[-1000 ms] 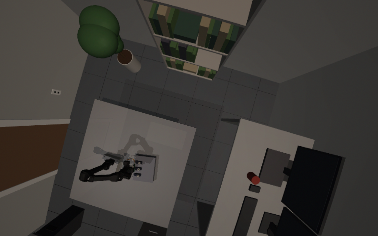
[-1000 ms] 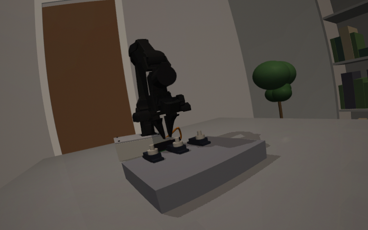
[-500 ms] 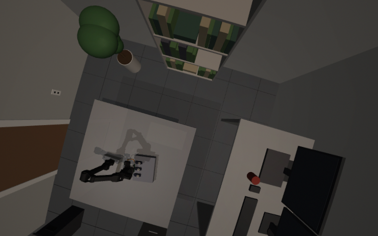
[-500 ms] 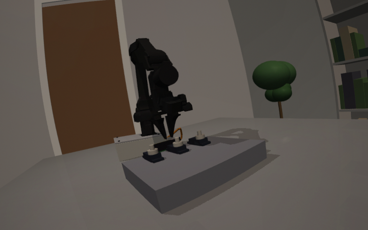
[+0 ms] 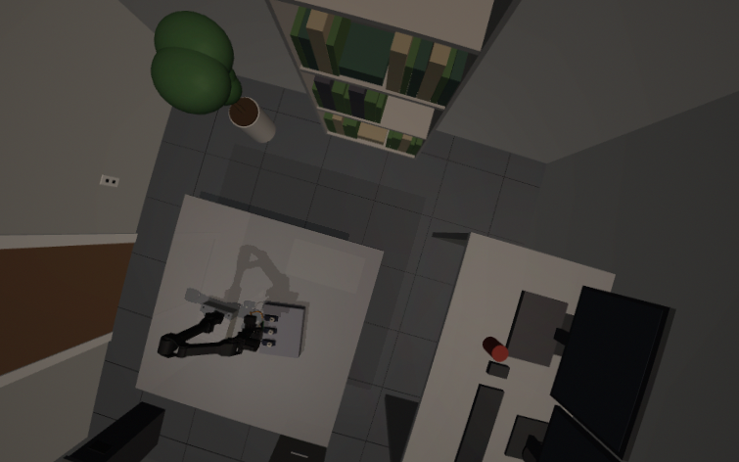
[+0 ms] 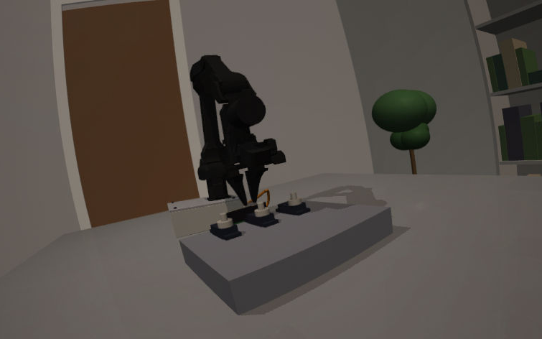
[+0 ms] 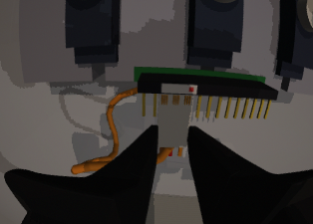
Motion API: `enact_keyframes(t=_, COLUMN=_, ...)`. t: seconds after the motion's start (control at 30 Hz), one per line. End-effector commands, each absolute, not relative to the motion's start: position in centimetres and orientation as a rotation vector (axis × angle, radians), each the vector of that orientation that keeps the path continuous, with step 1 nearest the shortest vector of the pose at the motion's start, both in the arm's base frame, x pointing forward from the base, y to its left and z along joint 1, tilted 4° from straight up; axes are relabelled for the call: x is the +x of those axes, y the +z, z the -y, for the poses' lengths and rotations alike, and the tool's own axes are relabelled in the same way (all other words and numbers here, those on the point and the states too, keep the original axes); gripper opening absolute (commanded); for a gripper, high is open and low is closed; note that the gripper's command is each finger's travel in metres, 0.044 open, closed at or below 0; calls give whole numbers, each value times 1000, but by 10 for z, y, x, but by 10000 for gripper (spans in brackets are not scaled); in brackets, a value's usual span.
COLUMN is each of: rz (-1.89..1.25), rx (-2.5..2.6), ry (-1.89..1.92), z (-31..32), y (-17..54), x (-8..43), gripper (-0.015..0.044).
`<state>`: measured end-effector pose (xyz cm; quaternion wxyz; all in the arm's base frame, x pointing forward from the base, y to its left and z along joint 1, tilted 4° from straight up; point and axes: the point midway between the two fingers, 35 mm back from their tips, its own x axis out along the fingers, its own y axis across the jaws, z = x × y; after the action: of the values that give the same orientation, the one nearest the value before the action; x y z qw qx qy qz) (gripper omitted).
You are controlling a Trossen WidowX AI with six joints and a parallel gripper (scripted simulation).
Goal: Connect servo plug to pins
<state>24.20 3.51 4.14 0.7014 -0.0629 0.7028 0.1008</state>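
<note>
The pale flat plug is held between my fingertips in the wrist view. My gripper is shut on it. The plug's front end lies close against the black header strip, square to it, over the place of the three marked pins below the white band. The red dot is at the band's right end. A short orange wire shows at the plug's right rear. Gold pins stand bare on both sides and look straight. How deep the plug sits is hard to tell.
The grey holder carries three dark servos with pale round hubs. The orange lead loops left of the plug from the strip's left end. The arm's pale base box stands behind the holder in the exterior view.
</note>
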Motion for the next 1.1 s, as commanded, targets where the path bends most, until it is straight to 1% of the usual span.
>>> enact_keyframes(t=0.0, rz=-1560, rx=-135, ry=228, z=-34, y=38, x=242, gripper=105)
enact_keyframes(t=0.17, rz=-1560, rx=-135, ry=228, z=-34, y=41, x=242, gripper=236)
enact_keyframes(t=0.37, rz=-1560, rx=-136, ry=228, z=-31, y=91, x=243, gripper=394)
enact_keyframes(t=0.43, rz=-1560, rx=-136, ry=228, z=-30, y=98, x=242, gripper=440)
enact_keyframes(t=1.07, rz=-1560, rx=-136, ry=228, z=-30, y=98, x=242, gripper=440)
